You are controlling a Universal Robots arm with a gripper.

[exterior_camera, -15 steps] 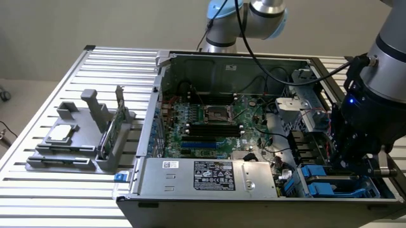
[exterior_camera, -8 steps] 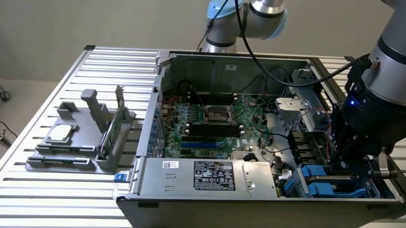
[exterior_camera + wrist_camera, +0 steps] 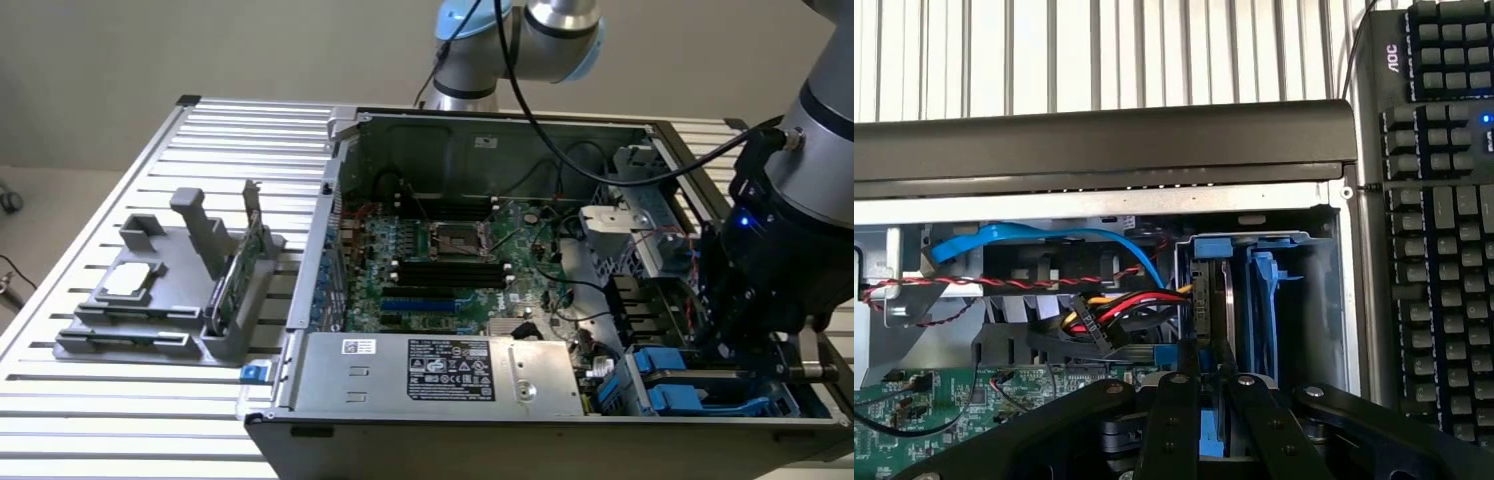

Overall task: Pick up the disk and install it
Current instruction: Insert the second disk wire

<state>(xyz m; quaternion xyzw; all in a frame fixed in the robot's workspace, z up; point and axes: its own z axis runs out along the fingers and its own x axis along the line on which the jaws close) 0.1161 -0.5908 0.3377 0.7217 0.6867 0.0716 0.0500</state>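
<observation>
Blue plastic is showing between the black fingers [image 3: 1172, 430] of the end effector [image 3: 1202, 425]: they are pressing in on the disk [image 3: 1206, 300], pinching its carrier from both sides. The disk is standing on edge, partly down in the drive bay [image 3: 1259, 290] at the case corner on the exterior view's right, next to a second blue carrier [image 3: 678, 395]. Judging from this, the install step is underway, with the disk not yet seated. Finishing it is calling for a straight push along the bay rails, with the grip kept square. Room is looking tight: the case wall [image 3: 1334, 290] is sitting just beside the bay, and red, yellow and blue cables [image 3: 1119, 305] are crowding the opposite side. Outside the case, a keyboard [image 3: 1439, 220] is lying on the bench [image 3: 174, 300] near that wall.
</observation>
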